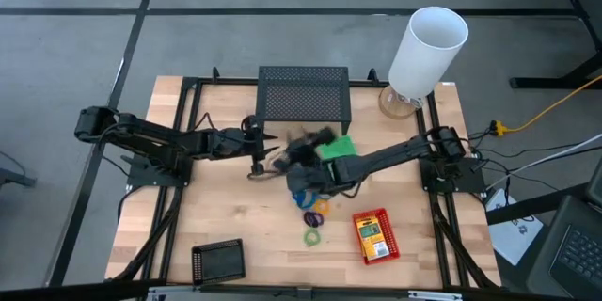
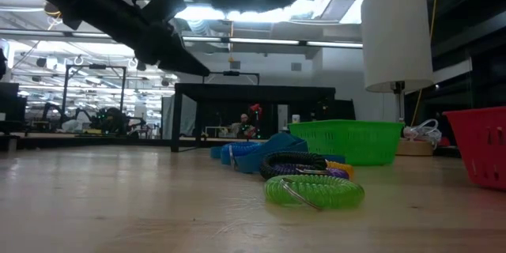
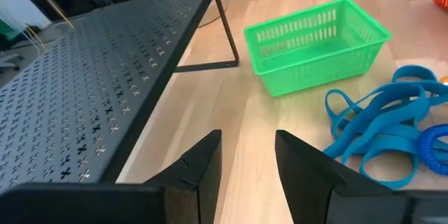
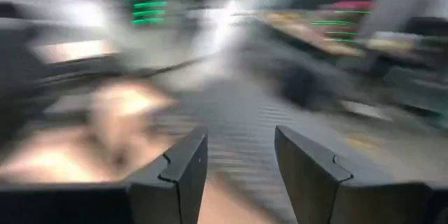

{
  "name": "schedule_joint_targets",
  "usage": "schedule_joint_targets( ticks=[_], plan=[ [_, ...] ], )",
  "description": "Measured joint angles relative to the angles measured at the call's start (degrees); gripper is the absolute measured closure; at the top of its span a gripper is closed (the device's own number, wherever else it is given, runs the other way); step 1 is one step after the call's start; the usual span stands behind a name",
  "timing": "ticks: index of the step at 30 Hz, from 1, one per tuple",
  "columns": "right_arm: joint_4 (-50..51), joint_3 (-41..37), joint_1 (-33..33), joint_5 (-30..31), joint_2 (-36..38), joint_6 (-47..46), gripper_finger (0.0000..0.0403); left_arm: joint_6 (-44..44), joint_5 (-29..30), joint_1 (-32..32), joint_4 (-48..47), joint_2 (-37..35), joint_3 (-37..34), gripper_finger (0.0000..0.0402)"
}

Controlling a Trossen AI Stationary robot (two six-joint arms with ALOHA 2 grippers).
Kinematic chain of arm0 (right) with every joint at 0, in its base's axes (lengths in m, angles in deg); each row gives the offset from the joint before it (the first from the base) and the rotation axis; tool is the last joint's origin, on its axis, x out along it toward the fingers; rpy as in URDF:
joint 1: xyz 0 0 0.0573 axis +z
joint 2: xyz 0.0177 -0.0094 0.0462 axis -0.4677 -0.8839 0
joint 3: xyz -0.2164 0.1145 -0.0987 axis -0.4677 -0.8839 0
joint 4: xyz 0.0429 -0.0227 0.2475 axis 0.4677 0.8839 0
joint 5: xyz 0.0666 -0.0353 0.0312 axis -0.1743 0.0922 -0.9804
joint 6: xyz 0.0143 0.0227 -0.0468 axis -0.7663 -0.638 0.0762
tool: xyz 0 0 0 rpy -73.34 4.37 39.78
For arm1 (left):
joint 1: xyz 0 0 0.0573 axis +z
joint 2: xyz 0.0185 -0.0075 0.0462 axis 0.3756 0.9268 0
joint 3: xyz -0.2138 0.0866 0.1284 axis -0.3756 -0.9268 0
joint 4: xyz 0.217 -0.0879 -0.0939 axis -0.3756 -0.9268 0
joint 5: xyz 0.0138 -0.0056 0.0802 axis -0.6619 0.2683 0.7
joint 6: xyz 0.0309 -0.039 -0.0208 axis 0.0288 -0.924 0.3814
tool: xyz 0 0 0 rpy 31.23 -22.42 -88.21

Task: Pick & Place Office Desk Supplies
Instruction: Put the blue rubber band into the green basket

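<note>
Green basket (image 3: 315,42) sits mid-table beside the blue band loops (image 3: 381,129). I see my left gripper (image 3: 248,161) and right gripper (image 4: 238,164) both empty, fingers apart.

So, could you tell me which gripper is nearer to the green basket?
The right. The right gripper hangs just beside the green basket, on its left-arm side above the table's middle. The left gripper sits a little farther out on that same side, open and empty.
</note>
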State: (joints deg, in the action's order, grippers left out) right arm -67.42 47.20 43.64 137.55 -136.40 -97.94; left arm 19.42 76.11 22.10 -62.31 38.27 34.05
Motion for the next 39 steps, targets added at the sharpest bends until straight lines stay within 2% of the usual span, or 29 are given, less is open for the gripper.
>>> schedule_joint_targets(
  ticks=[1,3,4,5,6,9,11,15,18,21,24,29,34,37,39],
  plan=[
    [-8.6,-1.2,0.0,-9.2,0.0,7.2,0.0236,-0.2,-0.2,0.0,0.0,0.0,0.0,0.0272],
    [-28.7,-5.4,-0.3,-32.6,0.0,20.3,0.0236,-0.2,-0.8,0.0,0.0,0.0,0.0,0.0272],
    [-37.2,-7.6,-0.5,-40.3,-0.1,23.6,0.0236,-0.2,-1.3,0.0,0.0,0.0,0.0,0.0272],
    [-43.2,-9.5,-0.7,-43.6,-0.1,25.1,0.0236,-0.3,-1.5,0.0,-0.1,0.0,0.0,0.0272],
    [-45.8,-10.9,-0.9,-42.4,0.4,25.7,0.0236,-0.4,-1.5,0.0,-0.5,0.0,0.0,0.0272],
    [-43.1,-14.8,-0.7,-27.7,3.5,26.1,0.0236,-0.7,-2.1,0.0,-1.9,0.0,0.0,0.0272],
    [-42.5,-17.6,0.6,-20.6,5.7,26.5,0.0236,-0.7,-3.8,0.0,-2.7,-0.1,0.0,0.0272],
    [-43.0,-23.2,4.2,-13.7,9.4,26.8,0.0236,-0.4,-5.7,0.0,-2.8,-0.1,0.0,0.0272],
    [-43.3,-28.5,3.8,-12.1,11.0,23.0,0.0236,-0.2,-4.7,0.0,-2.6,-0.1,0.0,0.0272],
    [-48.0,-32.6,2.0,-11.4,11.5,20.8,0.0236,-0.7,-3.3,0.0,-2.6,-0.1,0.0,0.0272],
    [-50.3,-34.5,0.7,-11.2,11.5,22.9,0.0236,-0.3,-3.0,-0.3,-2.4,-0.1,0.0,0.0272],
    [-50.1,-33.9,-3.1,-15.4,13.4,23.4,0.0236,4.5,1.1,1.2,-0.7,-0.1,0.1,0.0272],
    [-38.6,-33.8,-7.4,-19.6,15.5,13.5,0.0236,-1.5,3.0,5.0,-7.6,0.0,-0.5,0.0272],
    [-32.7,-33.8,-9.7,-26.5,15.2,5.8,0.0236,-6.0,0.0,6.2,-7.2,0.2,-2.9,0.0272],
    [-27.9,-33.9,-8.9,-29.7,14.3,0.1,0.0236,-10.7,-3.1,5.5,-7.3,0.3,-5.4,0.0272]
  ],
)
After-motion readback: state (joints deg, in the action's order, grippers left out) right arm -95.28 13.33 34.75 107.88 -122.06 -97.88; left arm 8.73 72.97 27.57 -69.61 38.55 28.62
